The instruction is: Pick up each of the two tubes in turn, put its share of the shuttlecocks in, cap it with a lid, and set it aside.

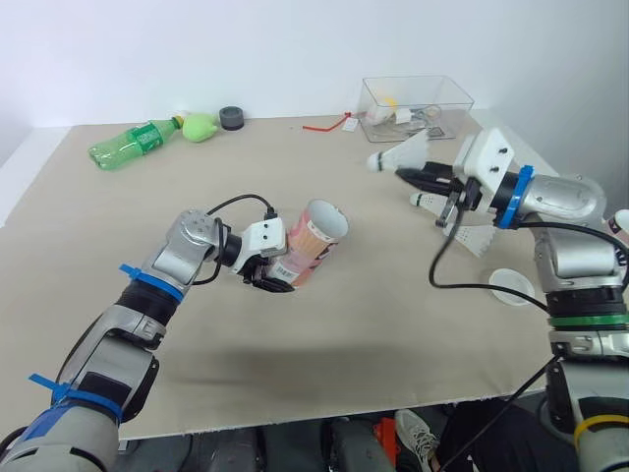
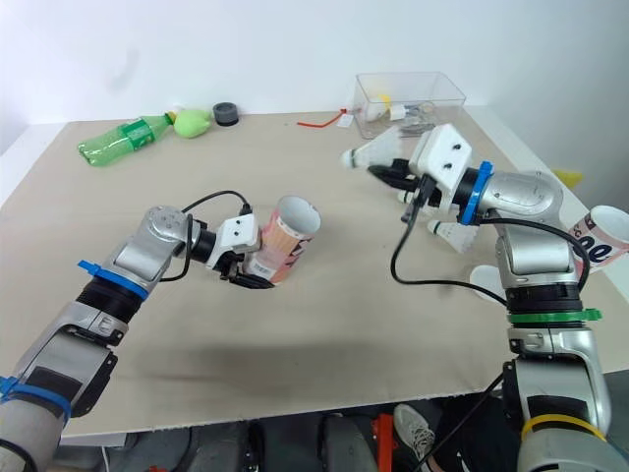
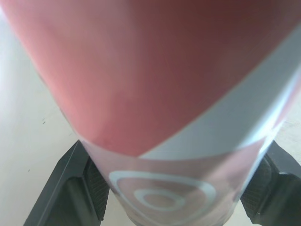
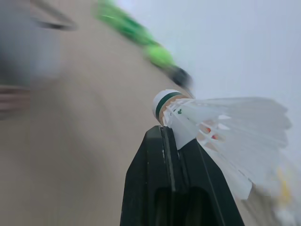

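The left gripper [image 1: 278,275] is clamped round the base of the tube [image 1: 316,246], whose open mouth tilts toward the right gripper [image 1: 403,174]. That gripper is pinched shut on a shuttlecock [image 1: 398,155], well apart from the mouth. Best to lead with the cork, line it up with the tube's axis, then let go.

Bright, diffuse light falls evenly over the pale table [image 1: 393,324], leaving only soft, faint shadows on it.
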Controlling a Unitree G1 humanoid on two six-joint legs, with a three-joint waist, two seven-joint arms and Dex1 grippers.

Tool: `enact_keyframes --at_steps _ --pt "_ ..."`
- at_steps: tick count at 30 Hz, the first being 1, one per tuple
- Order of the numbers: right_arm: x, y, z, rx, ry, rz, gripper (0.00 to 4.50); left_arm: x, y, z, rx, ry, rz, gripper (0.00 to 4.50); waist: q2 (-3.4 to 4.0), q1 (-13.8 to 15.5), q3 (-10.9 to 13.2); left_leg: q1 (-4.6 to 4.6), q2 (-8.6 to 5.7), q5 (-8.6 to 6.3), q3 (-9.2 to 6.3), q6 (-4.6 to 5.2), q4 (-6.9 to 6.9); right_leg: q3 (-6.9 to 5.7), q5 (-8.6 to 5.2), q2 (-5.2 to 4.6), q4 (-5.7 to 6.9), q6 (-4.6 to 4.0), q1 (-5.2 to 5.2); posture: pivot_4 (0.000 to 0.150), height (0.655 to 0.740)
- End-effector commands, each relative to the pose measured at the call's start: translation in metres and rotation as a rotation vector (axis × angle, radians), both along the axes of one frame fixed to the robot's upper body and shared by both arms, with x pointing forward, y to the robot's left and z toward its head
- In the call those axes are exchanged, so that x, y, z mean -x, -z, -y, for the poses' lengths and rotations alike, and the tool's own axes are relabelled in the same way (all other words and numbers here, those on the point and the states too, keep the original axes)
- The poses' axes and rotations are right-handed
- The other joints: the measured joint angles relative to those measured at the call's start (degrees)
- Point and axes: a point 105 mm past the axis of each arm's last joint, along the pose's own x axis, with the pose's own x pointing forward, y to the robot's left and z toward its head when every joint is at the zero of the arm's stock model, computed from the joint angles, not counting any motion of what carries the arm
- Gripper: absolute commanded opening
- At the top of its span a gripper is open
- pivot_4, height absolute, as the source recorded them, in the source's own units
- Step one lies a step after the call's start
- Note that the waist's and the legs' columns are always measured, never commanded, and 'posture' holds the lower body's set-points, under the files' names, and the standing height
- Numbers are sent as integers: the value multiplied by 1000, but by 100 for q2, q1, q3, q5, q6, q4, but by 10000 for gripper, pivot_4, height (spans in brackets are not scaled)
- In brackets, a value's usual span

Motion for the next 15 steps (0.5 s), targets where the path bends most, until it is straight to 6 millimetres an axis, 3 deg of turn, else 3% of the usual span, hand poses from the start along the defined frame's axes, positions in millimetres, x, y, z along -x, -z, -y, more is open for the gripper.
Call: enact_keyframes --at_steps 1,6,15 --pt "26 -13 -25 131 -178 91 204 -4 -9 -3 -2 -14 18 30633 0 3 0 0 5 0 -1 0 6 -1 2 4 4 -3 0 1500 7400" --pt "31 -15 -47 166 -262 98 204 -1 -9 2 6 2 12 30633 0 5 1 0 11 1 2 -2 32 -1 6 6 22 -7 -1 1500 7400" --pt "23 -1 -55 202 -305 39 204 2 -9 2 8 1 11 30633 0 19 1 -8 11 0 3 0 39 -1 20 -5 24 -25 -2 1500 7400"
